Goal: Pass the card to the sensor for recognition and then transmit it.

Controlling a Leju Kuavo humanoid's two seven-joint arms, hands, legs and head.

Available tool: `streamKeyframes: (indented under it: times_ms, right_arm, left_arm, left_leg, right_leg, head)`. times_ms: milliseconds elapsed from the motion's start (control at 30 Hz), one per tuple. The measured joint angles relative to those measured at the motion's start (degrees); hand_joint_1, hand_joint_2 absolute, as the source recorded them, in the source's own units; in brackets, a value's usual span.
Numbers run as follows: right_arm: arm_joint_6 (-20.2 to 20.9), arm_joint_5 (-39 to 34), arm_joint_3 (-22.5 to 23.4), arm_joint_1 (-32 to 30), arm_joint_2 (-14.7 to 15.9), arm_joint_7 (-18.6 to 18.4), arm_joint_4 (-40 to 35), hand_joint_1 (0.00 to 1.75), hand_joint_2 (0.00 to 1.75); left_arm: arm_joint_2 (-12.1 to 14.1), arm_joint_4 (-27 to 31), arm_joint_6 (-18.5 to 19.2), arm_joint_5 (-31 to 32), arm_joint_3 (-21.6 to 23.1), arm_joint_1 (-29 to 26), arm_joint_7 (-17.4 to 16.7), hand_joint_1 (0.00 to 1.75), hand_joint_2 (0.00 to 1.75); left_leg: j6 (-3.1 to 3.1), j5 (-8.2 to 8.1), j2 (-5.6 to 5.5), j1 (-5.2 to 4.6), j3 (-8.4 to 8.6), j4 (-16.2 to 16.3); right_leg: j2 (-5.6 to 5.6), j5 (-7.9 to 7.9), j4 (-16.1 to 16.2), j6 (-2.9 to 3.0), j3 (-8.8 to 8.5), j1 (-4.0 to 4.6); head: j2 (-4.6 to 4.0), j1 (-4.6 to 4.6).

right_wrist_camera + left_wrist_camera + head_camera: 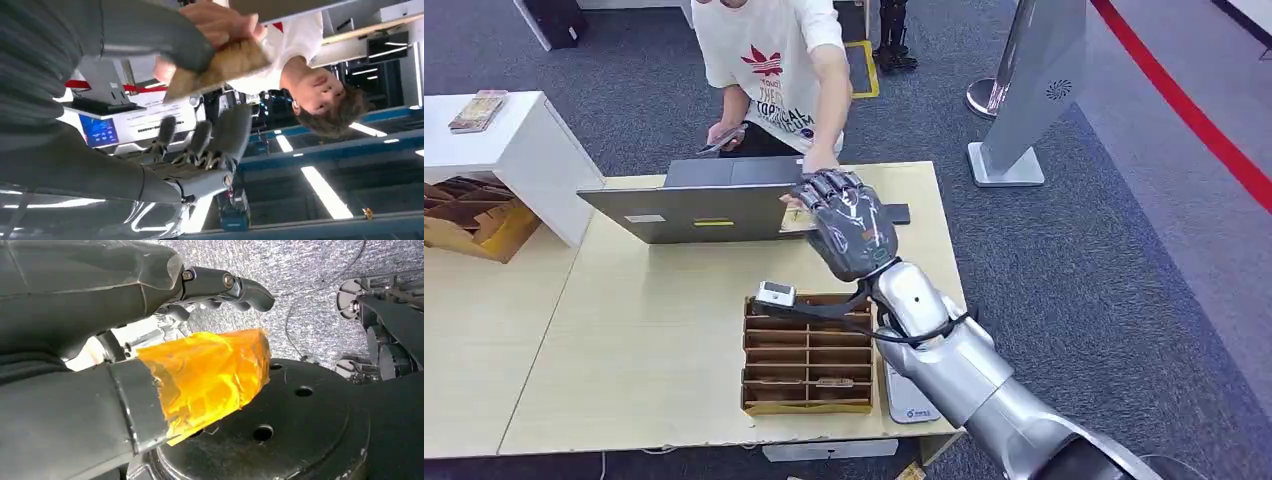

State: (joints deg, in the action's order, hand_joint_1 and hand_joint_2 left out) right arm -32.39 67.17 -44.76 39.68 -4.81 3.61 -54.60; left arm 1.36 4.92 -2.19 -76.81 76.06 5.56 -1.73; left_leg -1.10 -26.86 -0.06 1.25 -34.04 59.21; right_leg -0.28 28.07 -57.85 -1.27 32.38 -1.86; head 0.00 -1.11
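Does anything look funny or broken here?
Yes: in the left wrist view, the left hand has crinkled orange tape wrapped round its thumb, like a patch. On the table, nothing is spilled. The right hand and a person's hand are at the card.

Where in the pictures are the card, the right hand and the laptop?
card point(220, 67), right wrist view, its tan face between thumb and the person's fingers
right hand point(849, 225), head view, back of the palm
laptop point(694, 212), head view, back of the open lid
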Motion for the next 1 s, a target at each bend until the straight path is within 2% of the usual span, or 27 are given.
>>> streamKeyframes:
  times_ms: [1000]
  right_arm:
    - [-0.7,-2.1,0.4,-0.1,0.0,0.4,2.2,1.75,1.75]
  left_arm:
    - [0.1,0.0,0.0,-0.5,0.0,0.0,0.1,0.00,0.00]
  left_leg:
    - [0.00,0.00,0.00,0.00,0.00,0.0]
  right_leg:
    - [0.00,0.00,0.0,0.00,0.00,0.00]
  head:
    - [0.00,0.02]
